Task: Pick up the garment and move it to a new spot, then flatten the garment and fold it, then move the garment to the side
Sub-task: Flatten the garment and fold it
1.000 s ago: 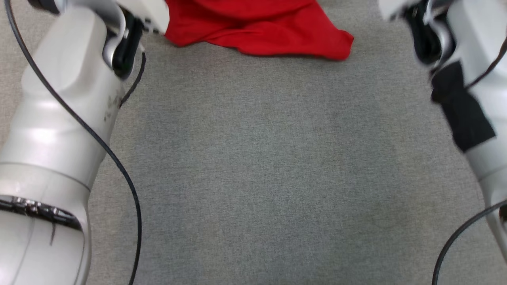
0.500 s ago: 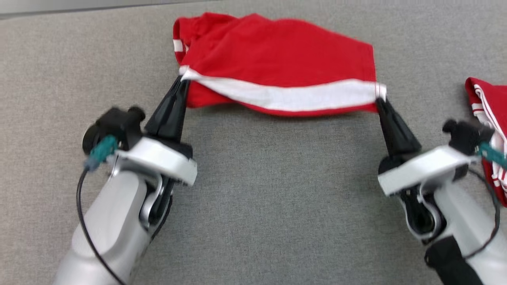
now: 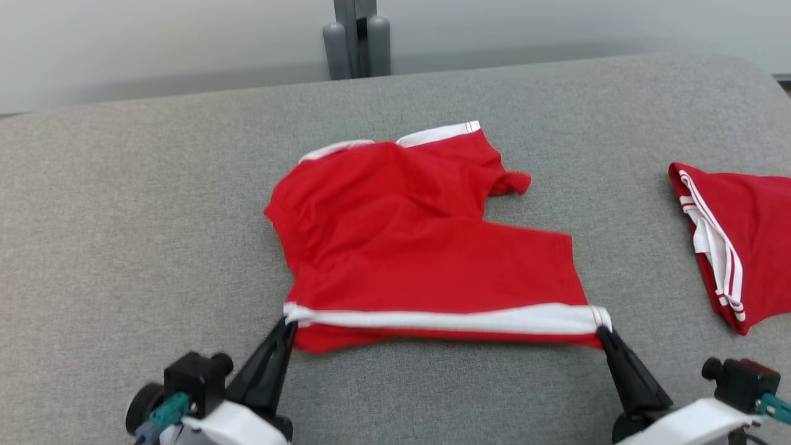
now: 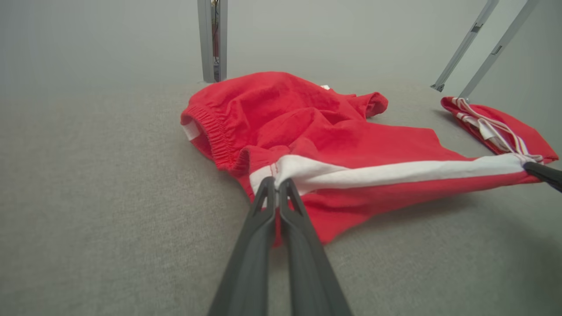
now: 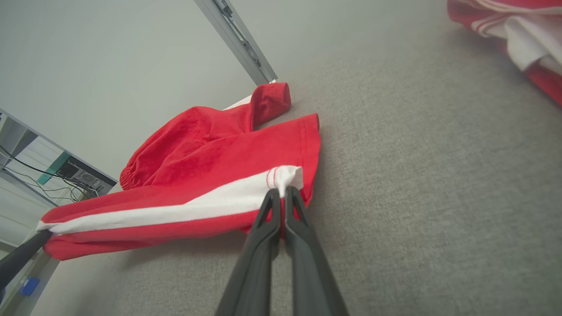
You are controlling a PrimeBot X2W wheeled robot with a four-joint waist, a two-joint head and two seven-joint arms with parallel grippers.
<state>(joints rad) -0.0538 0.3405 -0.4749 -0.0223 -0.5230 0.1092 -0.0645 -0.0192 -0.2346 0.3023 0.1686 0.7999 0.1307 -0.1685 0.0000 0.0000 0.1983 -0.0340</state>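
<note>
The left gripper [image 3: 286, 326] is pinching the left end of the white stripe [image 3: 445, 319] on the red shorts [image 3: 420, 247], fingers pressed together on the cloth, and the right gripper [image 3: 604, 334] is clamping the stripe's right end likewise. The shorts are lying on the grey cloth-covered surface [image 3: 123, 216], their striped near edge stretched slightly raised between the two grippers, while a second red striped garment [image 3: 748, 235] is resting well apart to the right.
</note>
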